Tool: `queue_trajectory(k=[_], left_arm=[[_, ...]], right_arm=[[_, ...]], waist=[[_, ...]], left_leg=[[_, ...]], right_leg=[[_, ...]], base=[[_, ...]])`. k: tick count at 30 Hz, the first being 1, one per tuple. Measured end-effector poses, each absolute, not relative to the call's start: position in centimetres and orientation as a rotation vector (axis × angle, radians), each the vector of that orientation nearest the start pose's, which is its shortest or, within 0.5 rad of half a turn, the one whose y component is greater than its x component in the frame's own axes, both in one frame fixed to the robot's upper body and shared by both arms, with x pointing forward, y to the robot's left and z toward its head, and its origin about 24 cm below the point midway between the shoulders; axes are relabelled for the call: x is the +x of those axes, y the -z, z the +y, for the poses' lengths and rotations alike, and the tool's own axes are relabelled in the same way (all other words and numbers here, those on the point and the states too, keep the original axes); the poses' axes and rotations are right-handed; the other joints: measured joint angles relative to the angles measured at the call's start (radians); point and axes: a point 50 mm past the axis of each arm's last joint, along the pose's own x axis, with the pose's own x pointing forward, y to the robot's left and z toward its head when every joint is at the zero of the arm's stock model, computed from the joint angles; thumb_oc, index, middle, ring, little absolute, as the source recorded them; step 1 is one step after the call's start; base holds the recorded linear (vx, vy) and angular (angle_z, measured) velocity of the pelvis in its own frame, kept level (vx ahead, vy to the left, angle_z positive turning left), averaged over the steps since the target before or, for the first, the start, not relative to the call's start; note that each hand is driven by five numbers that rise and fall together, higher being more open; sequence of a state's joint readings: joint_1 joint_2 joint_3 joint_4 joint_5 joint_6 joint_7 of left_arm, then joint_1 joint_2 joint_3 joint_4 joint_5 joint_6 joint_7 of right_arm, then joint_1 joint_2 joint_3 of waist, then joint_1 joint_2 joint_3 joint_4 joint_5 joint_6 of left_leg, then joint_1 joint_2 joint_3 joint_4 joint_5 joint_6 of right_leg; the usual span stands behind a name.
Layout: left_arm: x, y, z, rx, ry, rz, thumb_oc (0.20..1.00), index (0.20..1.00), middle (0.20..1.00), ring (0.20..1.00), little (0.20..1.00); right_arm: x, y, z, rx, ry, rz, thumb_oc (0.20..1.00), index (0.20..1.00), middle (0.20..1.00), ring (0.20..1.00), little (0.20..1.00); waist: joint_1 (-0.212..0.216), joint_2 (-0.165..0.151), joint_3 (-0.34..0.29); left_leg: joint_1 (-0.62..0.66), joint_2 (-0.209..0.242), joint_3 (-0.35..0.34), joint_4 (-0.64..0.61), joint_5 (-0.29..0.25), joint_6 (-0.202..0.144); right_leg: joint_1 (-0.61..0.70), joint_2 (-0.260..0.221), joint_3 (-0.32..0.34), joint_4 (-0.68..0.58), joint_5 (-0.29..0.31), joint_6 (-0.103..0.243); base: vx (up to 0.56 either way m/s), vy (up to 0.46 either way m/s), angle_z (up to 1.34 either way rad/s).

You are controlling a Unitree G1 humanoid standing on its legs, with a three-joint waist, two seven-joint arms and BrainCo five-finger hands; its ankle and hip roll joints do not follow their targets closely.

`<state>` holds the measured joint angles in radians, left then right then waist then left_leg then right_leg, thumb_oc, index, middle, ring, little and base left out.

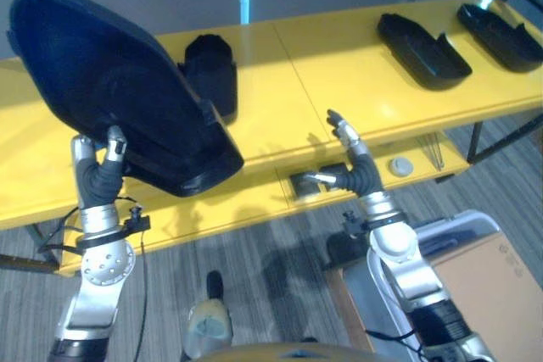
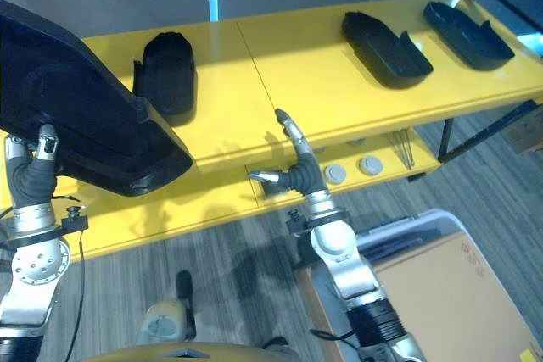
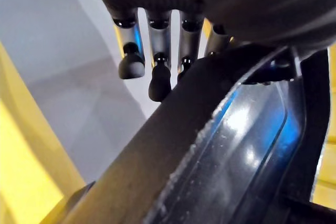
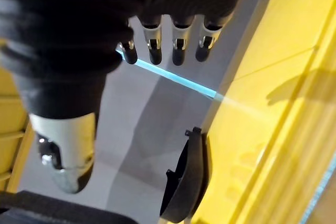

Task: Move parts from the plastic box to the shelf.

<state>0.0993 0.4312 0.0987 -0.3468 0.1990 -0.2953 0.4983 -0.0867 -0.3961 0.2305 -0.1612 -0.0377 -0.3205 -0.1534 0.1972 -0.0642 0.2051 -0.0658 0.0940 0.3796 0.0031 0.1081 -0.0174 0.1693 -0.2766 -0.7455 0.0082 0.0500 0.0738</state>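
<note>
My left hand (image 1: 103,177) is raised at the left and shut on the lower edge of a large black moulded part (image 1: 110,82). Its thumb presses the near face, and in the left wrist view its fingers (image 3: 159,51) reach behind the part's rim (image 3: 210,145). The part hangs tilted above the left end of the yellow shelf (image 1: 339,65). My right hand (image 1: 352,163) stands open and holds nothing at the shelf's front edge near the middle, fingers (image 4: 178,45) straight and thumb spread. The plastic box (image 1: 458,235) sits at the lower right beside my right arm.
Three smaller black parts lie on the shelf top: one (image 1: 212,69) behind the held part and two at the right end (image 1: 422,48) (image 1: 501,36). A lower tier holds small round pieces (image 1: 400,166). A brown cardboard sheet (image 1: 484,286) lies at the box.
</note>
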Motion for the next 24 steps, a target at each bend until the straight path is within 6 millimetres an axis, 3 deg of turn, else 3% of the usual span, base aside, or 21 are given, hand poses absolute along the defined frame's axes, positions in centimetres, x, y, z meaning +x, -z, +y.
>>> queue_trajectory(k=[1, 2, 6, 7, 8, 9, 10, 11, 13, 15, 16, 17, 18, 20, 24], left_arm=[[21.0, -15.4, 22.7, 0.502, -0.425, -0.695, 0.200, 0.200, 0.200, 0.200, 0.200], [21.3, -16.6, 22.4, 0.473, -0.419, -0.748, 0.200, 0.200, 0.200, 0.200, 0.200], [22.3, -20.4, 21.0, 0.423, -0.329, -0.944, 0.200, 0.200, 0.200, 0.200, 0.200], [22.5, -21.6, 20.0, 0.394, -0.285, -1.016, 0.200, 0.200, 0.200, 0.200, 0.200], [22.5, -21.6, 20.0, 0.394, -0.285, -1.016, 0.200, 0.200, 0.200, 0.200, 0.200], [22.6, -22.2, 18.8, 0.354, -0.236, -1.074, 0.200, 0.200, 0.200, 0.200, 0.200], [22.6, -22.2, 18.8, 0.354, -0.236, -1.074, 0.200, 0.200, 0.200, 0.200, 0.200], [22.7, -22.4, 18.0, 0.337, -0.193, -1.091, 0.200, 0.200, 0.200, 0.200, 0.200], [22.9, -21.7, 17.5, 0.348, -0.148, -1.060, 0.200, 0.200, 0.200, 0.200, 0.200], [23.7, -21.0, 16.2, 0.318, -0.080, -1.020, 0.200, 0.200, 0.200, 0.200, 0.200], [23.8, -20.7, 15.7, 0.310, -0.048, -1.005, 0.200, 0.200, 0.200, 0.200, 0.200], [23.5, -20.1, 16.0, 0.316, -0.038, -0.973, 0.200, 0.200, 0.200, 0.200, 0.200], [23.2, -19.5, 16.3, 0.315, -0.045, -0.947, 0.200, 0.200, 0.200, 0.200, 0.200], [22.4, -18.9, 16.8, 0.307, -0.063, -0.921, 0.200, 0.200, 0.200, 0.200, 0.200], [21.7, -19.0, 17.6, 0.277, -0.096, -0.918, 0.200, 0.200, 0.200, 0.200, 0.200]], right_arm=[[24.9, -12.2, -14.7, -0.336, -0.182, -0.544, 1.000, 1.000, 1.000, 1.000, 1.000], [25.0, -12.4, -14.2, -0.328, -0.198, -0.552, 1.000, 1.000, 1.000, 1.000, 1.000], [25.2, -12.9, -12.9, -0.319, -0.245, -0.582, 1.000, 1.000, 1.000, 1.000, 1.000], [25.0, -13.2, -12.7, -0.306, -0.251, -0.599, 1.000, 1.000, 1.000, 1.000, 1.000], [25.0, -13.2, -12.7, -0.306, -0.251, -0.599, 1.000, 1.000, 1.000, 1.000, 1.000], [24.9, -13.1, -12.4, -0.301, -0.261, -0.595, 1.000, 1.000, 1.000, 1.000, 1.000], [24.9, -13.1, -12.4, -0.301, -0.261, -0.595, 1.000, 1.000, 1.000, 1.000, 1.000], [24.9, -12.9, -12.4, -0.297, -0.262, -0.587, 1.000, 1.000, 1.000, 1.000, 1.000], [24.8, -12.8, -12.4, -0.298, -0.269, -0.582, 1.000, 1.000, 1.000, 1.000, 1.000], [24.5, -12.4, -13.4, -0.299, -0.255, -0.559, 1.000, 1.000, 1.000, 1.000, 1.000], [24.5, -12.3, -13.6, -0.313, -0.267, -0.551, 1.000, 1.000, 1.000, 1.000, 1.000], [24.6, -12.9, -13.8, -0.342, -0.290, -0.574, 1.000, 1.000, 1.000, 1.000, 1.000], [24.6, -13.5, -14.0, -0.339, -0.280, -0.599, 1.000, 1.000, 1.000, 1.000, 1.000], [24.5, -13.9, -13.7, -0.331, -0.295, -0.626, 1.000, 1.000, 1.000, 1.000, 1.000], [24.5, -14.1, -13.1, -0.315, -0.330, -0.634, 1.000, 1.000, 1.000, 1.000, 1.000]], waist=[[0.000, 0.000, 0.000], [-0.001, -0.003, -0.001], [-0.037, -0.001, -0.007], [-0.078, 0.007, -0.014], [-0.078, 0.007, -0.014], [-0.107, 0.019, -0.016], [-0.107, 0.019, -0.016], [-0.125, 0.029, -0.011], [-0.149, 0.029, -0.013], [-0.190, 0.048, -0.011], [-0.197, 0.042, -0.011], [-0.161, 0.025, -0.019], [-0.149, 0.033, -0.022], [-0.137, 0.062, -0.035], [-0.107, 0.067, -0.036]], left_leg=[[0.000, 0.000, 0.000, 0.000, 0.000, 0.000], [0.000, -0.029, -0.003, 0.033, -0.038, 0.021], [0.019, -0.089, -0.028, 0.065, -0.090, 0.060], [0.024, -0.125, -0.071, 0.057, -0.097, 0.083], [0.024, -0.125, -0.071, 0.057, -0.097, 0.083], [0.035, -0.133, -0.088, 0.019, -0.086, 0.100], [0.035, -0.133, -0.088, 0.019, -0.086, 0.100], [0.034, -0.140, -0.128, -0.015, -0.061, 0.111], [0.042, -0.153, -0.157, -0.023, -0.050, 0.110], [0.041, -0.150, -0.280, -0.020, -0.045, 0.102], [0.046, -0.157, -0.300, -0.025, -0.033, 0.102], [0.055, -0.179, -0.294, -0.024, -0.030, 0.099], [0.059, -0.189, -0.302, -0.023, -0.031, 0.097], [0.055, -0.181, -0.324, -0.022, -0.028, 0.085], [0.041, -0.167, -0.327, -0.009, -0.040, 0.053]], right_leg=[[0.000, 0.000, 0.000, 0.000, 0.000, 0.000], [0.012, -0.031, -0.002, 0.013, 0.037, -0.002], [0.016, -0.133, 0.001, 0.151, 0.052, 0.004], [-0.018, -0.187, 0.072, 0.274, 0.062, -0.003], [-0.018, -0.187, 0.072, 0.274, 0.062, -0.003], [-0.109, -0.184, 0.252, 0.366, -0.036, 0.062], [-0.109, -0.184, 0.252, 0.366, -0.036, 0.062], [-0.195, -0.073, 0.426, 0.350, -0.135, 0.082], [-0.222, 0.027, 0.454, 0.273, -0.154, 0.071], [-0.235, 0.198, 0.668, 0.285, -0.237, 0.057], [-0.246, 0.249, 0.693, 0.303, -0.243, 0.048], [-0.279, 0.261, 0.661, 0.290, -0.210, 0.000], [-0.271, 0.248, 0.629, 0.282, -0.185, -0.068], [-0.250, 0.263, 0.618, 0.240, -0.172, -0.065], [-0.249, 0.279, 0.624, 0.200, -0.166, -0.075]], base=[[0.24, 0.485, 0.05], [0.19, 0.365, 0.07], [0.17, 0.354, 0.33], [0.07, 0.148, 0.52], [0.02, 0.123, 0.72], [0.03, 0.069, 0.31], [0.01, 0.065, 0.54], [0.09, -0.010, 0.51], [0.10, -0.005, 0.69], [0.03, -0.011, 1.35], [-0.04, -0.087, 1.28], [-0.03, -0.089, 0.58], [-0.06, -0.110, 0.15], [-0.04, -0.079, 0.24], [-0.09, -0.022, -0.03]])
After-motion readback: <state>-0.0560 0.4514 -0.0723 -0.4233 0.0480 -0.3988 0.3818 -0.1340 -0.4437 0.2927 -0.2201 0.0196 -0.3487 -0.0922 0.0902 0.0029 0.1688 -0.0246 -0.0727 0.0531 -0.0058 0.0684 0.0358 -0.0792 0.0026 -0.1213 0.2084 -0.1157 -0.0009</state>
